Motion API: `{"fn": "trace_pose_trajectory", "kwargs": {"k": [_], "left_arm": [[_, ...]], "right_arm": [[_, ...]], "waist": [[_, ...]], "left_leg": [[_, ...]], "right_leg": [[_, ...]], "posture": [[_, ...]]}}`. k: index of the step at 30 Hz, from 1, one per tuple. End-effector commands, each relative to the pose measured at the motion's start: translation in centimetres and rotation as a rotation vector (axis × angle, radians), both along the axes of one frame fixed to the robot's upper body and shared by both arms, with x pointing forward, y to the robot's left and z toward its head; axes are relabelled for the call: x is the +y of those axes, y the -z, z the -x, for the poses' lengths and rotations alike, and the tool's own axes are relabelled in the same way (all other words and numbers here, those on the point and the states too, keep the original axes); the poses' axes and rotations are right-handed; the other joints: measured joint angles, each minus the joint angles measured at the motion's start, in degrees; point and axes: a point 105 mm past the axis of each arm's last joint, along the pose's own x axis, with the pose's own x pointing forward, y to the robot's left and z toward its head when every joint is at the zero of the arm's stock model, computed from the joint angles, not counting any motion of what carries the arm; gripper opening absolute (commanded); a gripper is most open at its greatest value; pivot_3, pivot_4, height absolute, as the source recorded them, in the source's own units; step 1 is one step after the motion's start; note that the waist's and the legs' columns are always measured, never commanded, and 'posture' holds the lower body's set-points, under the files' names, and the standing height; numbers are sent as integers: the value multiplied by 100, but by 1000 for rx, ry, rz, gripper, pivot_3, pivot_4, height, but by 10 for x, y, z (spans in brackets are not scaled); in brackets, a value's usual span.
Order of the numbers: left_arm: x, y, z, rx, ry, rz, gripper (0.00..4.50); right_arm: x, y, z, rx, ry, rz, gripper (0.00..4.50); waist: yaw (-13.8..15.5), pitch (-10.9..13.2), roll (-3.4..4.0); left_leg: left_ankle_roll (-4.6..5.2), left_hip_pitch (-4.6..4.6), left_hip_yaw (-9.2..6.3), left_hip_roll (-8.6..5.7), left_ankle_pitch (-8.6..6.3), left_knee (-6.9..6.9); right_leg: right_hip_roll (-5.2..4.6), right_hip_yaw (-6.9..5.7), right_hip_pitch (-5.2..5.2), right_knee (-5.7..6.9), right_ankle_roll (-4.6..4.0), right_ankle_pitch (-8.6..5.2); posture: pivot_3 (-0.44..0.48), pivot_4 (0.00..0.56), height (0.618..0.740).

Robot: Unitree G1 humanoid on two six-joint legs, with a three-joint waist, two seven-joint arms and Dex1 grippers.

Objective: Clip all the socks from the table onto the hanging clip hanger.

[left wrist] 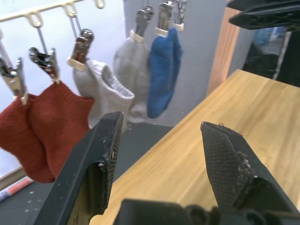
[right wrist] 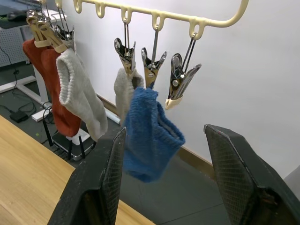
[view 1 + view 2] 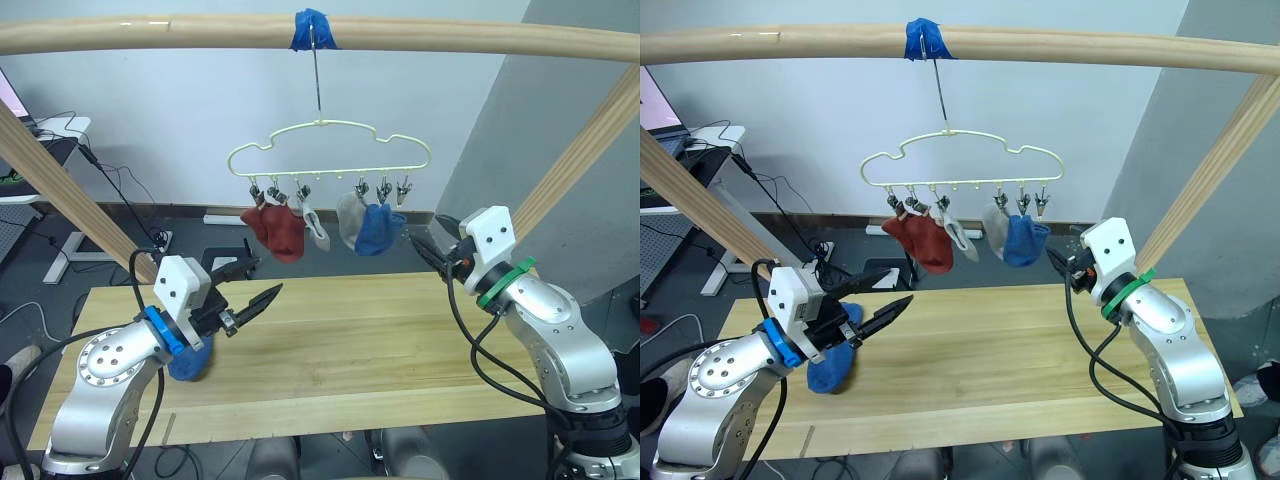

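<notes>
The wooden pole frame (image 3: 200, 32) spans the scene, with a slanted pole at each side and a strip of blue tape (image 3: 313, 28) at the middle of the top pole. Below it lies the bench (image 3: 360, 350), a long top of pale yellowish planks.

The clip hanger (image 3: 330, 148) hangs by its long hook from the taped spot, above the far edge of the bench. Five socks hang from its clips: two rust red socks (image 3: 278, 228) together at the left end, a light grey sock (image 3: 313, 228) just beside them, then a second light grey sock (image 3: 350, 218) and a blue sock (image 3: 380, 230) touching each other toward the right end. The last clip (image 2: 180, 84) at the right end holds nothing.

The second blue sock (image 3: 832, 362) lies on the bench near its left edge, partly hidden under the left arm.

The left gripper (image 3: 250, 290) hovers well above the bench over that sock, its fingers (image 1: 101, 159) spread wide with nothing between them. The right gripper (image 3: 432, 248) is raised near the far right corner of the bench, beside the hanging blue sock and apart from it; its fingers (image 2: 105, 183) are also spread wide and hold nothing.
</notes>
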Motion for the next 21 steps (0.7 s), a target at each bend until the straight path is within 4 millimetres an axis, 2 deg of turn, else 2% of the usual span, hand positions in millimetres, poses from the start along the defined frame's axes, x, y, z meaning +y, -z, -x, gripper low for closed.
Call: {"fn": "trace_pose_trajectory", "kwargs": {"k": [1, 6, 14, 21], "left_arm": [[1, -8, -1, -29, -4, 13, 2911], [0, -8, -2, -34, 0, 2, 2911], [-7, -12, -2, -40, 34, 36, 2911], [-9, -13, -1, -43, 61, 54, 2911]], "right_arm": [[-1, -8, 5, -37, 7, 0, 2778], [-3, -6, 7, -40, 4, 4, 2778], [-2, 9, 9, -23, 17, 8, 2778], [2, 3, 15, -41, -36, -53, 2778]], "waist": [[1, -1, -1], [-4, -1, 0], [-5, -3, -1], [-5, -3, -1]], "left_leg": [[0, 0, -1, 0, 0, 0], [0, -2, 0, 0, 0, -1], [0, -2, 1, 0, 0, 0], [0, -1, 0, 0, 0, 0]], "right_leg": [[0, -1, 0, 0, -3, 2], [0, 1, -1, -1, -8, 5], [0, 2, -1, -1, -7, 4], [1, 2, -1, -1, -5, 3]], "posture": [[-81, 154, 740], [-83, 154, 740], [-87, 155, 740], [-97, 159, 740]]}}
